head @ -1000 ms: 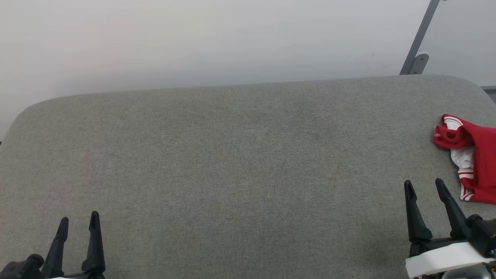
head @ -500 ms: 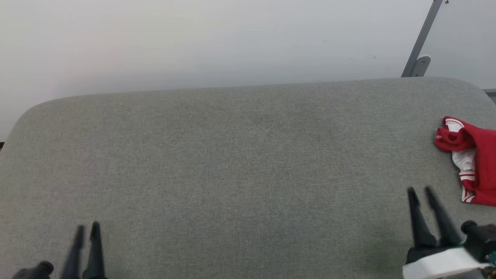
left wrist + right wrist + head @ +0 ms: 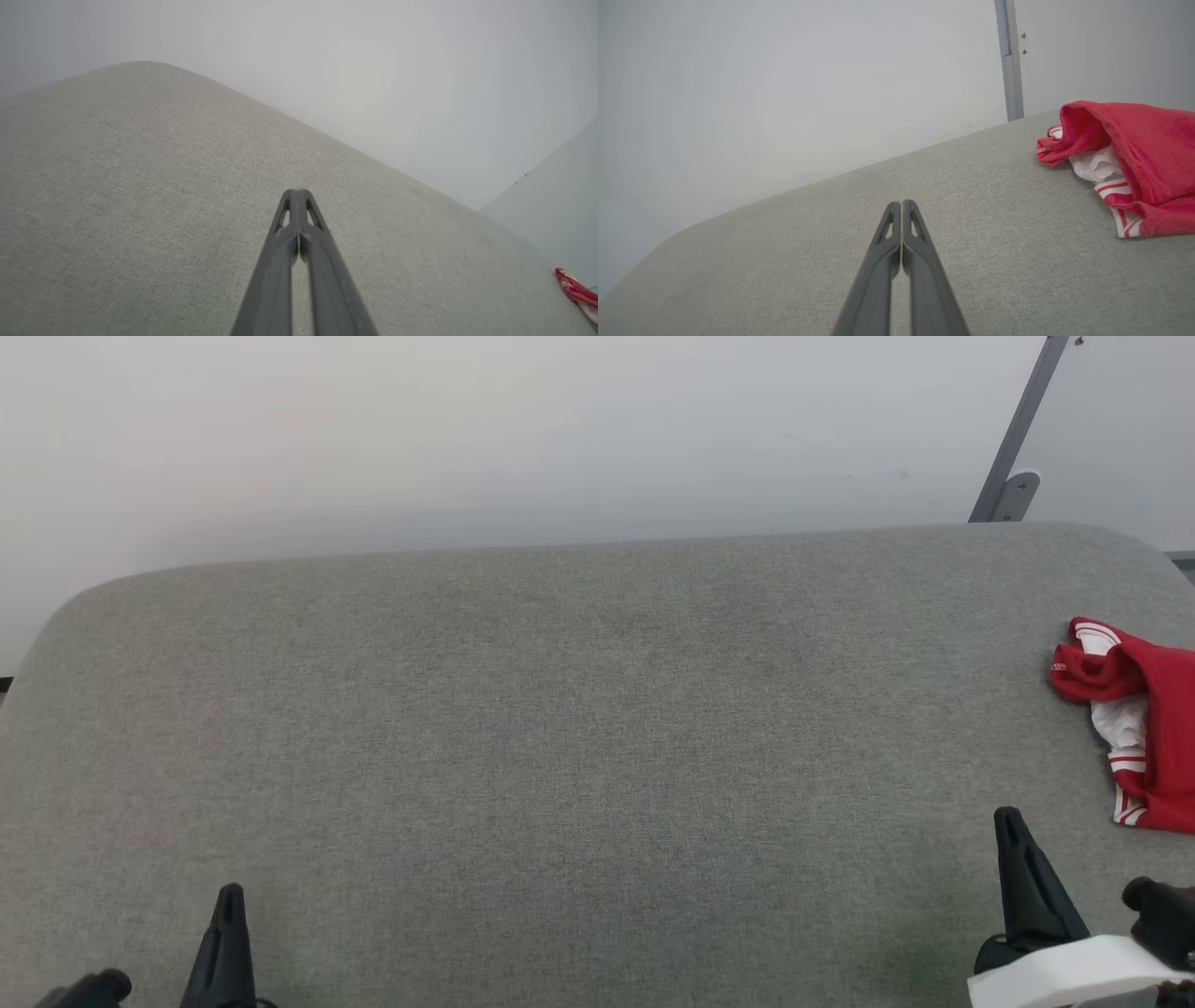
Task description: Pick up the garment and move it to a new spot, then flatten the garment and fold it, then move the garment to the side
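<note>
Left gripper (image 3: 297, 192), right gripper (image 3: 901, 203) pressed together, empty; we'd pinch the soft, light, half-seen T-shirt (image 3: 1148, 140), probably at its raised red fold.

We see a desk (image 3: 560, 709) covered in grey woven fabric, with both far corners rounded. Behind its far edge stands a pale, plain wall (image 3: 467, 429). Past the far right corner a grey metal post (image 3: 1019, 425) slants up across the head view. A rounded bracket (image 3: 1016, 487) sits at the post's foot, just above the desk's far edge. Right of the post we make out a second pale panel (image 3: 1120, 439). In the right wrist view the post stands upright behind the far edge, and two small dark fixings (image 3: 1024, 42) sit on the panel just beside it.
</note>
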Motion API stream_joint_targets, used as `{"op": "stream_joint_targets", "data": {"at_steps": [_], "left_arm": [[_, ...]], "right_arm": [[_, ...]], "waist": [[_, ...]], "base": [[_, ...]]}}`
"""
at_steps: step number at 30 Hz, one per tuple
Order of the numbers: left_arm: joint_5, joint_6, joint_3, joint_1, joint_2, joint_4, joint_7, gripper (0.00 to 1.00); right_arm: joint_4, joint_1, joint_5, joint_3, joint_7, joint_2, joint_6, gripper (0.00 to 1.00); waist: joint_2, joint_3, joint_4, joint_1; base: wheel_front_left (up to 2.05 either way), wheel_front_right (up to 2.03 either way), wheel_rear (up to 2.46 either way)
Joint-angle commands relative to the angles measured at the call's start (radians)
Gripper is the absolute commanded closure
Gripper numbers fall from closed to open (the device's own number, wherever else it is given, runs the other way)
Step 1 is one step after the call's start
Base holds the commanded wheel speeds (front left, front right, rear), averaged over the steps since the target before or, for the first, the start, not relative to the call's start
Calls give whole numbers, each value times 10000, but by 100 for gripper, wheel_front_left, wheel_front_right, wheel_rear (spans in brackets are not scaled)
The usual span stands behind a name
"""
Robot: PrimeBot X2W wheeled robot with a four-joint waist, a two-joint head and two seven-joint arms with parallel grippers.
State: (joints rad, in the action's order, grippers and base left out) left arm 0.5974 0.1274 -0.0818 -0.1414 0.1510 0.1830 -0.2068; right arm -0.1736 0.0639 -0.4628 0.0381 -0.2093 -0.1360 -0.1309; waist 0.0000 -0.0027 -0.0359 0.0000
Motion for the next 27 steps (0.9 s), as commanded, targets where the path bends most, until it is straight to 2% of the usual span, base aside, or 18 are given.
{"op": "stream_joint_targets", "data": {"at_steps": [1, 27], "left_arm": [[644, 7, -73, 401, 9, -101, 172, 100], [3756, 18, -163, 1127, -319, 121, 1170, 100]], "right_arm": [[77, -358, -708, 88, 189, -1, 0, 100], [-167, -845, -4233, 313, 1189, 275, 0, 100]], "waist": [[0, 2, 10, 0], [0, 14, 89, 0]], "base": [[0, 0, 0], [0, 0, 0]]}}
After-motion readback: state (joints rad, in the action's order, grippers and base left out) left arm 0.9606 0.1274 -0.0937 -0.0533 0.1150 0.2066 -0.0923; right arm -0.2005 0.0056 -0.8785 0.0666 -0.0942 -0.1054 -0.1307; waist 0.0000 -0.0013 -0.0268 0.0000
